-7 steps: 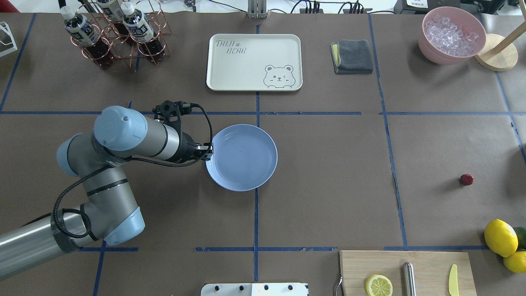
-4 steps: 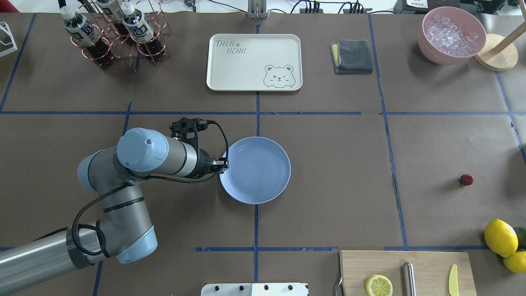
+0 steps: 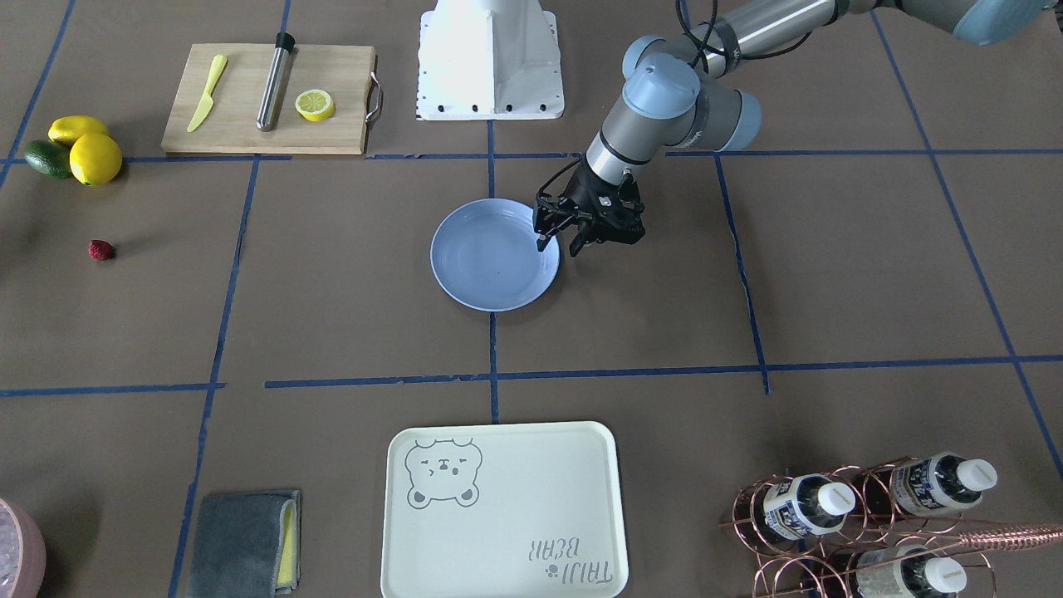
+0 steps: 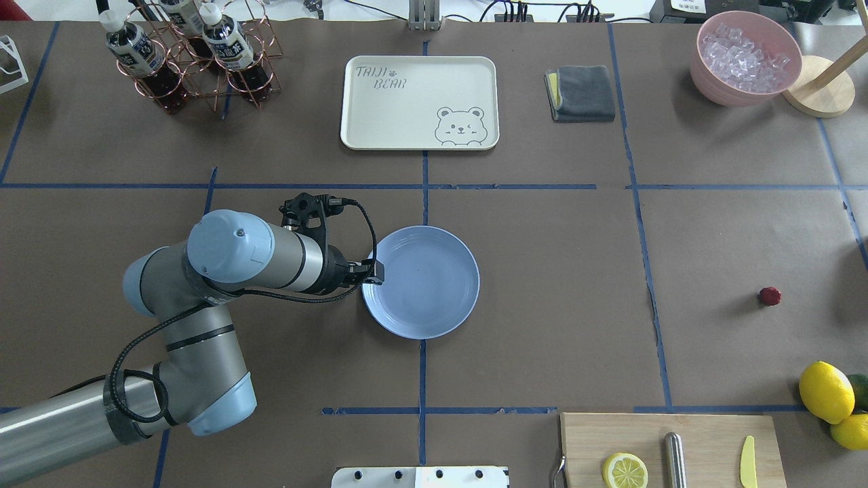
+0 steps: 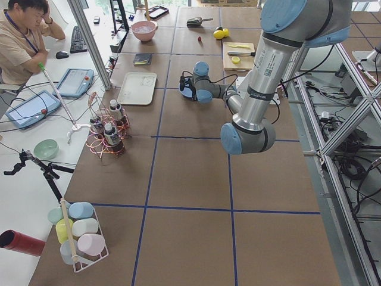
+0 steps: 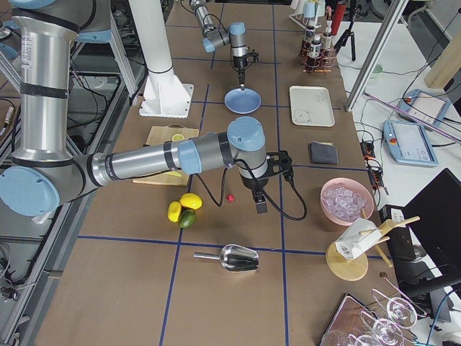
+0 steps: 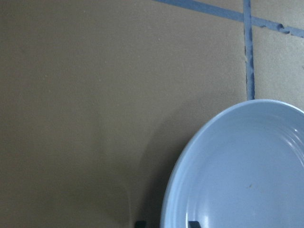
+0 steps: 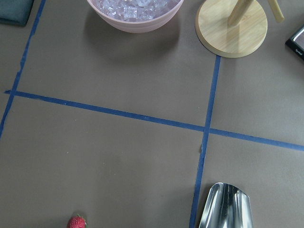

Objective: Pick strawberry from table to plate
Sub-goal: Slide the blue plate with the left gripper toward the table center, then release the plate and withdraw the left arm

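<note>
The light-blue plate (image 4: 427,285) lies near the middle of the brown table (image 4: 556,271). My left gripper (image 4: 376,271) stands at its left rim. In the front-facing view that gripper (image 3: 558,244) is open, with one finger over the plate (image 3: 490,266) and the other outside it. The left wrist view shows the plate's rim (image 7: 173,190) running between the two fingertips. The small red strawberry (image 4: 770,296) lies alone on the table far to the right. In the exterior right view my right gripper (image 6: 260,207) hangs beside the strawberry (image 6: 230,197); whether it is open or shut I cannot tell.
A cream bear tray (image 4: 419,102), a grey cloth (image 4: 582,93), a bottle rack (image 4: 196,54) and a pink ice bowl (image 4: 746,57) line the far side. Lemons (image 4: 826,392) and a cutting board (image 4: 671,447) sit near the strawberry. A metal scoop (image 8: 225,206) lies nearby.
The left gripper slid the plate to the right and toward the robot. Since then the plate has stayed put, the fingers have parted and the arm has eased back slightly.
</note>
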Motion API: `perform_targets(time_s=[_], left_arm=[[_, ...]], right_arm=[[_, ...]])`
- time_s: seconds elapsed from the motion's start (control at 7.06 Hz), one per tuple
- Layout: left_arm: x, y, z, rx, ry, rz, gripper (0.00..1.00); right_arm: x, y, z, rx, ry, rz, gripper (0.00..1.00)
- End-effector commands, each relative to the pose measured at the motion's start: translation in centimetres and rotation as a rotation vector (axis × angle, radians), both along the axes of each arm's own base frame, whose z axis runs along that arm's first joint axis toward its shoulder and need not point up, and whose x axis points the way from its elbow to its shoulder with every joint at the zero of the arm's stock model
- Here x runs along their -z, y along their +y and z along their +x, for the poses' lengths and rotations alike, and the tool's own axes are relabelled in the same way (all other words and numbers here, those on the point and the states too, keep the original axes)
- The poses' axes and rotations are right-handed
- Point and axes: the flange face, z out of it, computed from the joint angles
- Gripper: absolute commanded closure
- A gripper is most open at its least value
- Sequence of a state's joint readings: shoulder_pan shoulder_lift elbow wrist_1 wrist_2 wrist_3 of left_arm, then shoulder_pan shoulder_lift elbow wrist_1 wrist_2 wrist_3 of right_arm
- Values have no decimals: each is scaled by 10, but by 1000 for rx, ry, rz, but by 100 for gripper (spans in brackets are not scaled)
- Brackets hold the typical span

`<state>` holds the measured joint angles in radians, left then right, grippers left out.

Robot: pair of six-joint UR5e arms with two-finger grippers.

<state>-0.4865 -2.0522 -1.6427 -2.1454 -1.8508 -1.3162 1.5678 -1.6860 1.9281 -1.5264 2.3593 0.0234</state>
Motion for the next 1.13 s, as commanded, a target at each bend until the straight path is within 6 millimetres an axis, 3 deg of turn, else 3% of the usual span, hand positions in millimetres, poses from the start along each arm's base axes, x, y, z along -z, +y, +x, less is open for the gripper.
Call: perform_targets(time_s=[0.0, 0.14, 0.28, 0.43, 0.57, 0.71, 0.85, 0.99], left_arm=[[18, -44, -75, -66, -126, 140, 0], [24, -60, -123, -84, -219, 215, 0], [16, -88, -189, -89, -281, 274, 0], [-5, -113, -254, -87, -258, 235, 0], [-48, -135, -328, -61, -259, 173, 0], [-96, -151, -392, -53, -332, 193, 0], [-144, -170, -442, -63, -358, 77, 0], [-178, -167, -465, -141, -388, 137, 0]], right_arm=[[6, -1, 0, -2, -2, 41, 0], [10, -3, 0, -5, -8, 81, 0], [12, -6, -15, 25, -5, 93, 0], [18, -10, -25, 47, -8, 104, 0], [27, -9, -37, 76, -23, 122, 0], [37, -9, -79, 169, -87, 148, 0], [49, -6, -107, 162, -132, 118, 0], [73, -5, -143, 119, -188, 92, 0]])
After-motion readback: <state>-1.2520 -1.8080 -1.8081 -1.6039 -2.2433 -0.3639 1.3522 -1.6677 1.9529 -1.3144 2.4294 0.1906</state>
